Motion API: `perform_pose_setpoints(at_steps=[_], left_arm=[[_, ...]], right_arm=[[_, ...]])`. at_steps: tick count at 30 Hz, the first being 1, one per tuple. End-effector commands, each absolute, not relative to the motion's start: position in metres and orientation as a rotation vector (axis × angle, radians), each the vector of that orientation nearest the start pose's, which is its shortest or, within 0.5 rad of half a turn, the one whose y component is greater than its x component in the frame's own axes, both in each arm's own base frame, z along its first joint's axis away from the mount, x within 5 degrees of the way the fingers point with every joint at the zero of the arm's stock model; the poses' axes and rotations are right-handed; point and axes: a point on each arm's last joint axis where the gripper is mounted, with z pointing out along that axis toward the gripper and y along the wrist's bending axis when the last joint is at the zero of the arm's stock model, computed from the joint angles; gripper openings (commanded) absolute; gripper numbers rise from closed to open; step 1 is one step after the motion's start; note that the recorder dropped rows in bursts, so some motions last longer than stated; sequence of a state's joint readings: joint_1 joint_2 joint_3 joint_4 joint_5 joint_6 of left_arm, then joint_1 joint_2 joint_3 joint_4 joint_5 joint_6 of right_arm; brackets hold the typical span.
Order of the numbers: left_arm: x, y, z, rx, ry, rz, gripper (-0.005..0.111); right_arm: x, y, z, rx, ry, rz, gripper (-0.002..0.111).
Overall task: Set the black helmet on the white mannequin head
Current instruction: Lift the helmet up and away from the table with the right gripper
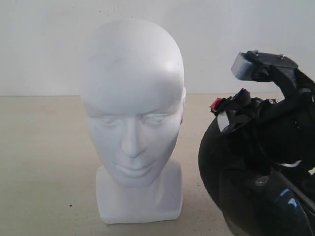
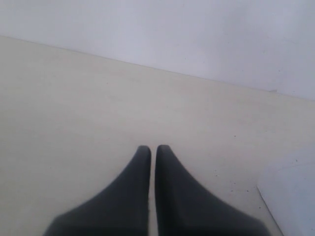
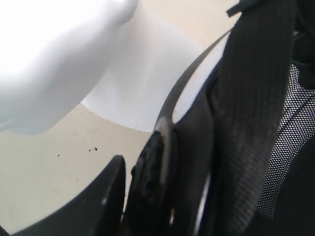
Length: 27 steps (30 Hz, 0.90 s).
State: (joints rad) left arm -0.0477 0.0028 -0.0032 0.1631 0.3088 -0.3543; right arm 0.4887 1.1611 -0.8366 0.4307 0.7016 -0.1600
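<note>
Your right gripper (image 3: 138, 172) is at the rim of the round, black helmet (image 1: 236, 187). One finger (image 3: 106, 196) sits outside the rim and the other is hidden, so I cannot tell if it pinches. The shiny white mannequin head (image 1: 133, 98) stands upright just to the helmet's left, and its top is higher. Your left gripper (image 2: 150, 150) is nearly closed and empty.

Black right arm (image 1: 288, 120) with grey box (image 1: 244, 66); left gripper (image 2: 153, 148) has tapered black fingers (image 2: 128, 196)
</note>
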Motion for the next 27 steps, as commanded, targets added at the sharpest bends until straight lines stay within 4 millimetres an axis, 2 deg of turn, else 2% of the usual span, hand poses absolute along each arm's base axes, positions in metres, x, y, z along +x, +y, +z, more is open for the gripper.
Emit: perform_pose_setpoints(at_steps=[1,9,13,19,24,27], left_arm=[[0.054,0.002,0.186,-0.174,1.78,-0.136,0.004],[0.054,0.002,0.186,-0.174,1.78,-0.136,0.004],[0.054,0.002,0.186,-0.174,1.78,-0.136,0.004],[0.054,0.002,0.186,-0.174,1.78,-0.136,0.004],[0.054,0.002,0.186,-0.174,1.78,-0.136,0.004],[0.054,0.002,0.186,-0.174,1.78,-0.136,0.004]], right_arm=[[0.194,0.12,0.314,-0.289,2.319,0.606,0.0],[0.196,0.109,0.348,0.064,2.048,0.733,0.0],[0.194,0.103,0.369,0.199,1.852,0.846,0.0],[0.193,0.104,0.39,0.202,1.637,0.973,0.0],[0.191,0.106,0.398,0.172,1.551,1.039,0.0],[0.194,0.1,0.403,0.21,1.498,1.072,0.0]])
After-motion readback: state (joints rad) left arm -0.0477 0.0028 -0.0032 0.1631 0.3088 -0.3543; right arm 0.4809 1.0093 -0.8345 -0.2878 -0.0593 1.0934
